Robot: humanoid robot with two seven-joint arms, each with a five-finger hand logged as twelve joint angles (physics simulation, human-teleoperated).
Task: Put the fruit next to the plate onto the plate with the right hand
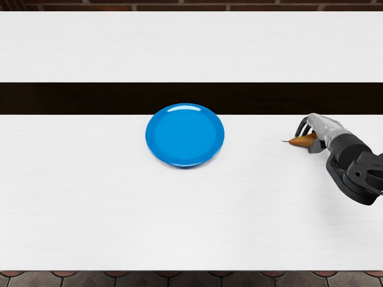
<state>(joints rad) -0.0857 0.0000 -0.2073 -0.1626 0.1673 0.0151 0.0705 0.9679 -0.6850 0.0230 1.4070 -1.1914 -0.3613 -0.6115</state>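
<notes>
The white tabletop (90,197) spread across the whole view, split by a dark band behind the plate. The blue plate (185,135) sat near the middle with nothing on it. The right hand (321,130) reached in from the right edge on its dark forearm, well apart from the plate. The left arm was out of view. The fingers (304,125) were curled down over a brown pear (302,141), which lay on its side with its stem pointing left toward the plate, its wider end tucked inside the hand.

The grasp looked to be the step in hand: the fingers wrapped the pear, though it was unclear whether it had left the tabletop. The next move would call for a firm hold, a lift clear of the surface, and a long carry leftward to above the plate before lowering and letting go. The tapered shape might slip if the grip was loose.
</notes>
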